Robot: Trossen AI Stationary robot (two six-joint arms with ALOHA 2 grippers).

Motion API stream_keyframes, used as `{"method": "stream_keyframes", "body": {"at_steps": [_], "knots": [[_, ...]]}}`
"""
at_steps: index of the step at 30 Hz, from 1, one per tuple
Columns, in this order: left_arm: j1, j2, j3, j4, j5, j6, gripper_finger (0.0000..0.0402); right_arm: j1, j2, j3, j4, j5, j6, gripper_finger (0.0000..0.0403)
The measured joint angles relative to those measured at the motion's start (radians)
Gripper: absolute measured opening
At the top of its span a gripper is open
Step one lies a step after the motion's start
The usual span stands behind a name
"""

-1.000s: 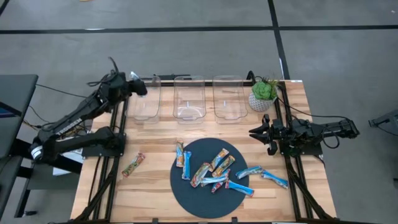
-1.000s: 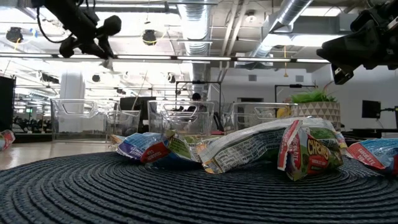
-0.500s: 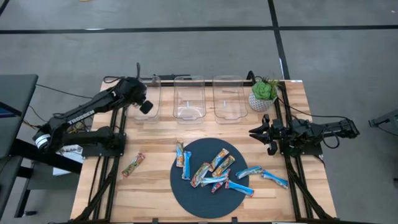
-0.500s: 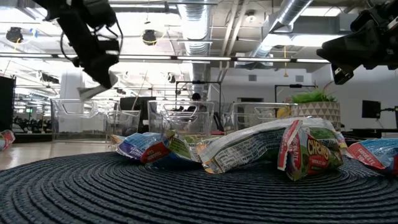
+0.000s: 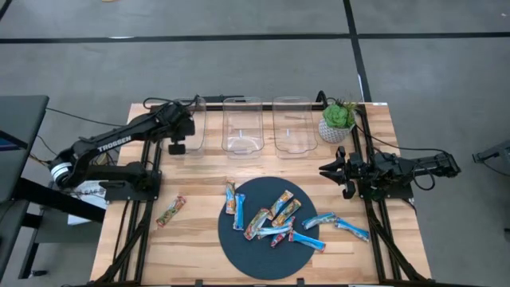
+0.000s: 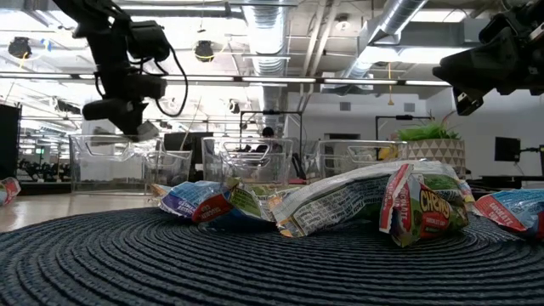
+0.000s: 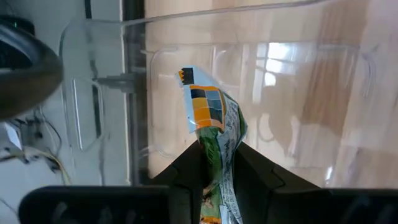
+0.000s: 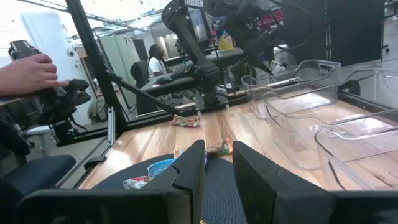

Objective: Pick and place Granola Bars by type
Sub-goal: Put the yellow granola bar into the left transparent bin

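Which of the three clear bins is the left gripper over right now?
The leftmost bin, farthest from the potted plant. The left gripper hangs at its near left edge, shut on a multicoloured bar; the other two bins have no gripper near.

Three bins [image 5: 243, 125] in row at counter [image 5: 199, 171] back, plant [image 5: 336, 119] right of them. Round mat [image 5: 239, 239] front-centre, most bars [image 5: 275, 217] on it — one bar [image 5: 170, 211] alone left, two [image 5: 335, 224] right of mat.
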Motion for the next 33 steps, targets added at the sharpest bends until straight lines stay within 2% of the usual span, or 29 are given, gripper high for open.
{"method": "stream_keyframes", "body": {"at_steps": [8,18,33], "knots": [[0.03,0.002,0.0,0.058,-0.001,0.04,0.0064,0.0,0.0,0.0,0.0,0.0,0.0,0.0077],[0.076,0.102,0.0,0.112,0.076,0.039,0.0064,0.0,0.0,0.0,0.0,0.0,0.0,0.0077],[0.127,0.213,0.0,0.208,0.067,0.142,0.0064,0.0,0.0,0.0,0.0,0.0,0.0,0.0077]]}}
